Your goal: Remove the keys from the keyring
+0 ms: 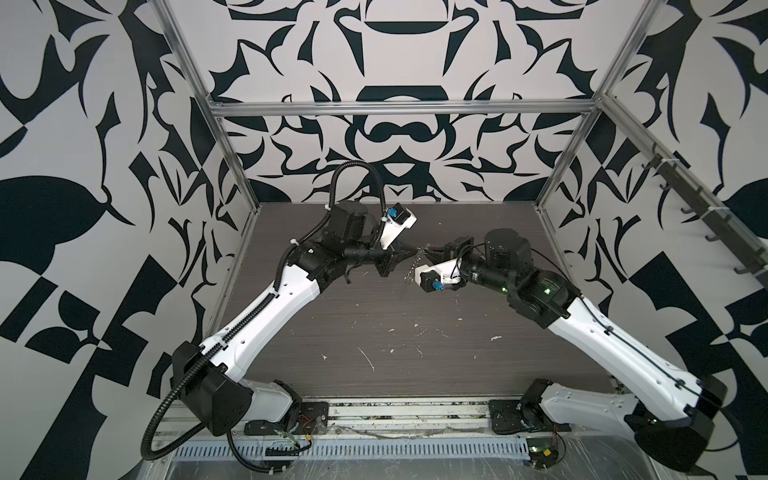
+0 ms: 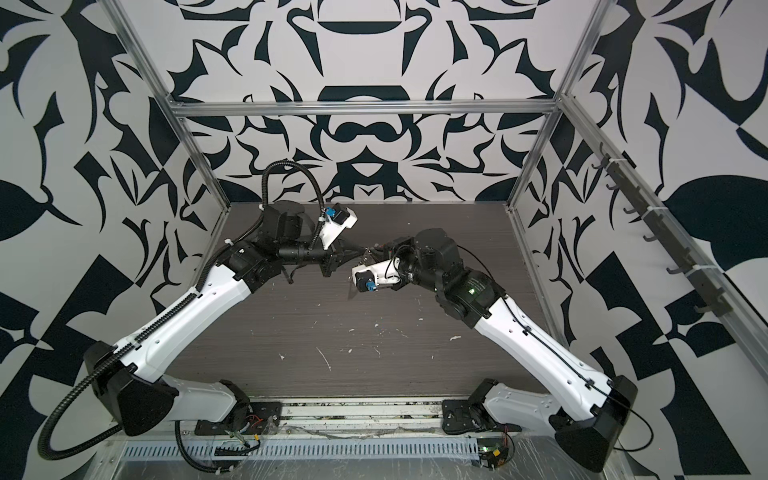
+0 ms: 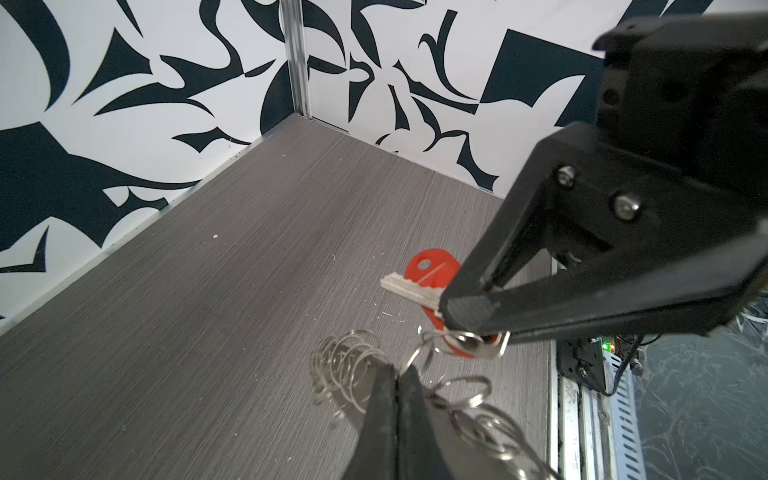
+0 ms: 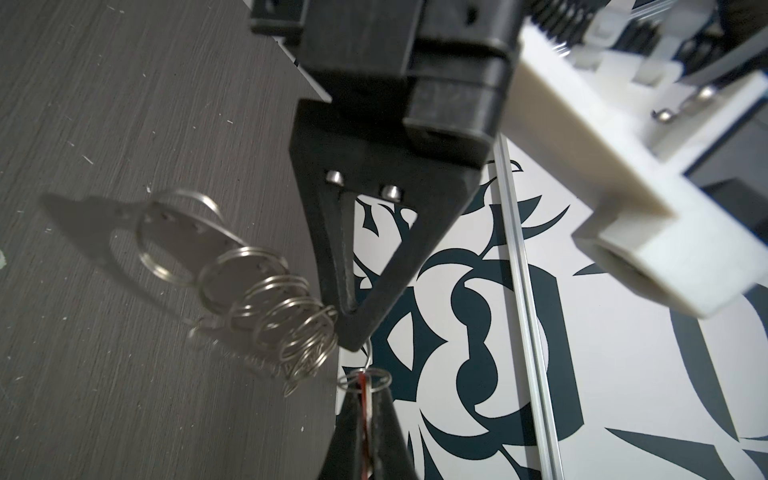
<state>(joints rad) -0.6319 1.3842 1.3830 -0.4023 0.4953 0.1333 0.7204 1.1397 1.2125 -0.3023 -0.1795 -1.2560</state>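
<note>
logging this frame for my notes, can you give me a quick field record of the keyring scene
left gripper: shut on ring chain
right gripper: shut on key, with red tag in the same pinch
position: the two grippers meet tip to tip, bunch held above table
task status: key looks still threaded on a ring

- I see one silvery key [image 3: 409,289], flat, its toothed blade pointing sideways, its head threaded on a ring.
- The keyring [image 4: 286,311] is a chain of linked split rings, hanging above the counter [image 3: 208,332].
</note>
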